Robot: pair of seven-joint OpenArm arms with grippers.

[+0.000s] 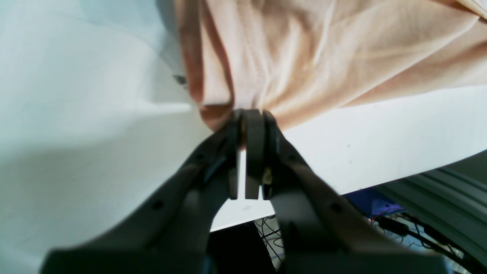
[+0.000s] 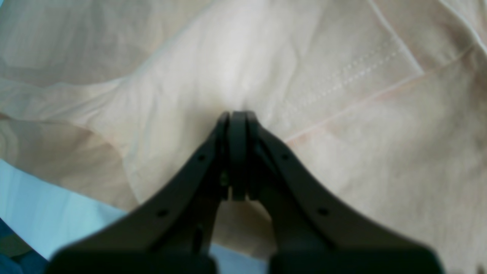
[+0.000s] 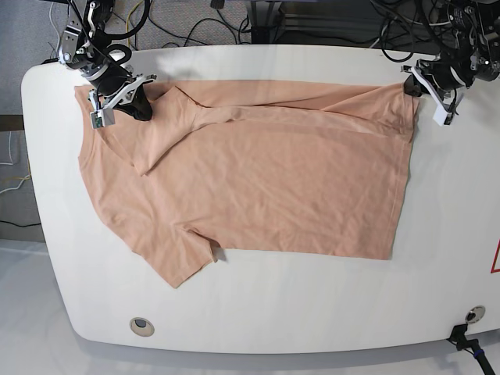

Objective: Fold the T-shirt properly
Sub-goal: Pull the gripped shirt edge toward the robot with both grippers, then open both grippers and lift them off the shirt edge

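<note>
Base view | both pincers [image 3: 409, 84] [image 3: 144, 108] clamped on soft, creased salmon T-shirt [image 3: 266, 180]

Robotics lab, white rounded worktable [image 3: 258, 312], tangled cables [image 3: 203, 19] behind, bare grey floor [image 3: 19, 47]

Base view overlooks the whole T-shirt [image 3: 258, 180]; both wrist views hug its cloth.

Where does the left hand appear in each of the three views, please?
Left wrist: left hand at centre, shut on the T-shirt edge.
Right wrist: not in view.
Base: upper right, at the T-shirt's far corner.
Shared landmark: the white table.
</note>
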